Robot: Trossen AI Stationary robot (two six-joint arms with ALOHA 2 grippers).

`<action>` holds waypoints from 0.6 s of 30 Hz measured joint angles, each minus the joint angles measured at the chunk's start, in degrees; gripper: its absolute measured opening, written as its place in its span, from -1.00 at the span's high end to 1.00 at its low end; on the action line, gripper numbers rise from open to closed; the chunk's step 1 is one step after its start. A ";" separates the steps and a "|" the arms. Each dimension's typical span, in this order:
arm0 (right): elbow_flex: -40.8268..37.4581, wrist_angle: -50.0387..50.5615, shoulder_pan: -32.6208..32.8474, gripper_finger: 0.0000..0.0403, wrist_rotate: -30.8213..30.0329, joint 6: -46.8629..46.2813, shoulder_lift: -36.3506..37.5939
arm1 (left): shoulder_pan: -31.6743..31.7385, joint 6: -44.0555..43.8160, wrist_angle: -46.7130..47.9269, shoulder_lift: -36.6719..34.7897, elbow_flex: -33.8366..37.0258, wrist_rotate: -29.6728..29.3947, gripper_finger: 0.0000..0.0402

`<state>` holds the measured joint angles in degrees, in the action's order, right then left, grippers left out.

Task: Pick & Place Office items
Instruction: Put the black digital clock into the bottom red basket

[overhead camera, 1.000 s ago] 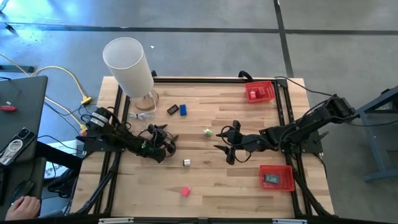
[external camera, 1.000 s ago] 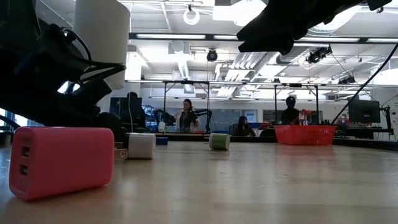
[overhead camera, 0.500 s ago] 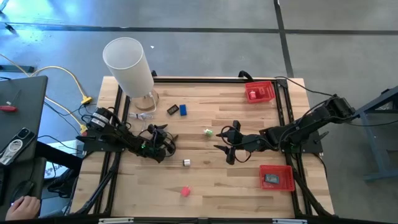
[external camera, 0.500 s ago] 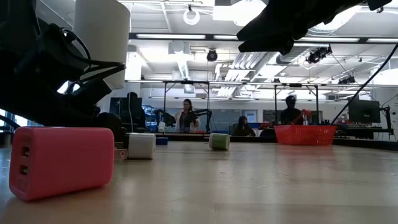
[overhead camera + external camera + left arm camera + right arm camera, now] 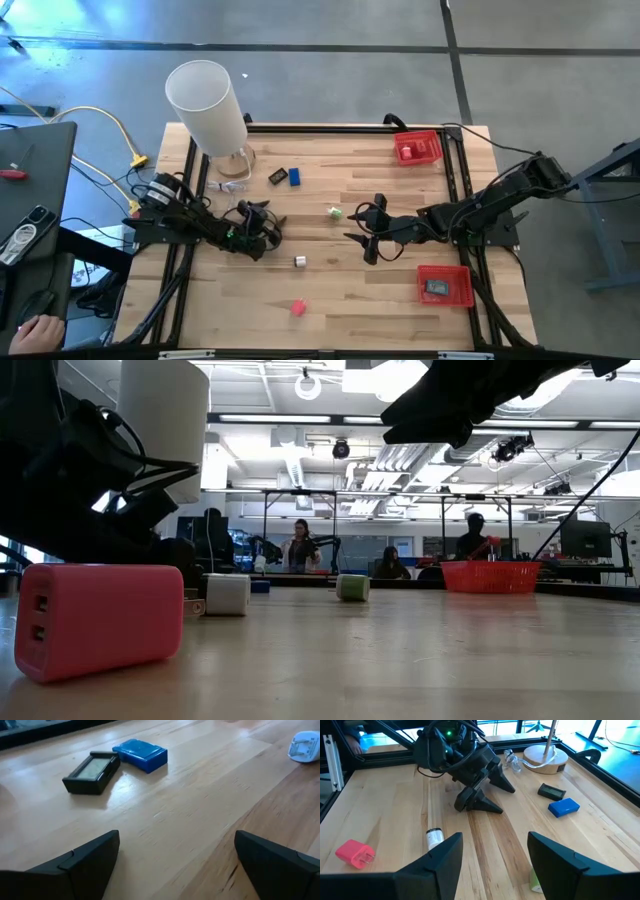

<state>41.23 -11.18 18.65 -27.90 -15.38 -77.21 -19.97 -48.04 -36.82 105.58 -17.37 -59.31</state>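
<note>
Small office items lie apart on the wooden table: a black piece (image 5: 277, 177) and a blue piece (image 5: 295, 177) side by side, a green piece (image 5: 333, 212), a white piece (image 5: 299, 262) and a pink plug (image 5: 297, 308). My left gripper (image 5: 268, 222) is open, low over the table's left half; in its wrist view the black piece (image 5: 92, 772) and blue piece (image 5: 140, 755) lie ahead of the gripper (image 5: 177, 865). My right gripper (image 5: 358, 232) is open at mid-table, facing the left one (image 5: 470, 765), with the white piece (image 5: 434, 837) and pink plug (image 5: 354, 854) ahead of the gripper (image 5: 495, 865).
A tall white cylinder (image 5: 205, 105) stands on a round wooden base at the far left corner. One red tray (image 5: 418, 147) sits at the far right corner, another (image 5: 444, 286) at the near right with a dark item inside. People stand in the room behind the table.
</note>
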 joint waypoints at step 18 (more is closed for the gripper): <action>0.00 0.00 -0.01 -0.05 0.00 -0.01 0.00 | 3.57 -4.05 0.61 0.02 -0.04 -2.68 -0.92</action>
<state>41.23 -11.18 18.64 -27.90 -15.39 -77.21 -16.39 -52.09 -36.21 105.60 -17.41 -61.98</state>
